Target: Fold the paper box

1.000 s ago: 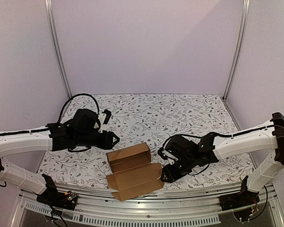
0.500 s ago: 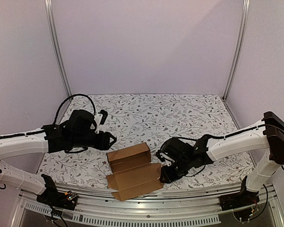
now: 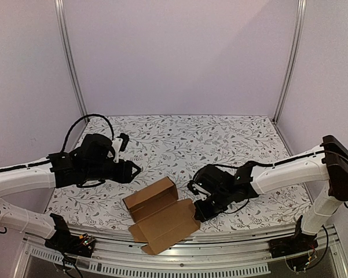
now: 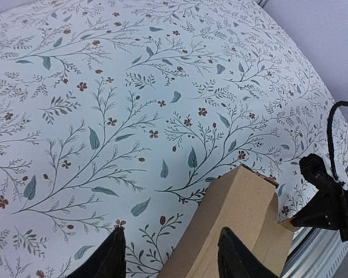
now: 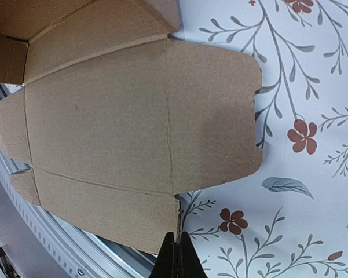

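Pale lilac walls (image 3: 179, 58) close in a table (image 3: 231, 139) spread with a leaf-and-flower cloth, with a metal rail (image 3: 243, 240) along its near edge. The box (image 3: 156, 211) lies askew near that edge, left of centre, with its tray toward the back and its lid open flat toward the rail. The left gripper (image 3: 133, 170) hovers just behind the tray's left end, jaws about half apart, holding and touching nothing. The right gripper (image 5: 176, 255) sits where the lid meets its side flap (image 5: 214, 116), jaws pressed together at the card's edge; whether any card is pinched between them cannot be told. The likely trouble is that nothing braces the tray, so a push on the flap may swivel the whole box or slide it onto the rail instead of bending the crease. Closed tips may also skid off the thin edge. The right arm's cable (image 4: 329, 133) loops near its wrist, apart from the box, and the rail leaves little room beyond the lid
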You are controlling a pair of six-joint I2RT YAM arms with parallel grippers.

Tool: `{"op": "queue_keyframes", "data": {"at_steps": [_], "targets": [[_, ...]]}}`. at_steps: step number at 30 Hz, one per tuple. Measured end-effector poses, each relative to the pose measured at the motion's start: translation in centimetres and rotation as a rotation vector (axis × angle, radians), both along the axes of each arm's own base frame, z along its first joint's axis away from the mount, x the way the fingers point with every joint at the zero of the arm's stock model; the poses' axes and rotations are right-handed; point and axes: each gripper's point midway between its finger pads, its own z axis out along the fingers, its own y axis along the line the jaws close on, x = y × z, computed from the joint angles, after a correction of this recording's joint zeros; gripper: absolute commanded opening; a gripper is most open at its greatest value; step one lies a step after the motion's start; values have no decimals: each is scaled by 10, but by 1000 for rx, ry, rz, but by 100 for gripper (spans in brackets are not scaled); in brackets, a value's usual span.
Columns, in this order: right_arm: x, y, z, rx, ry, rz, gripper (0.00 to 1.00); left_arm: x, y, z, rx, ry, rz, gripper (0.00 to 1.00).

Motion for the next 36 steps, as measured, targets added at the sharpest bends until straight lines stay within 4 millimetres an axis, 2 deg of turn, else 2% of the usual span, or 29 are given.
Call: {"op": "queue_keyframes", "data": {"at_steps": [5,8,15,20,23,29,36], "targets": [[7,-3,12,-49,-46,24,0,-1,3,3,-1,-6,7,52],[17,-6,31,-90,-110,49,0,-1,6,8,-6,-17,15,52],[57,-13,113,-204,-368,121,0,-5,12,25,-42,-49,25,52],[86,-33,165,-384,-577,170,0,-8,18,39,-72,-76,38,53],[103,-44,178,-536,-684,218,0,-9,21,43,-79,-87,49,52],[121,-51,180,-829,-851,425,0,-10,26,44,-72,-89,58,52],[139,-56,215,-1026,-1016,597,0,-11,30,45,-67,-97,70,52]]}}
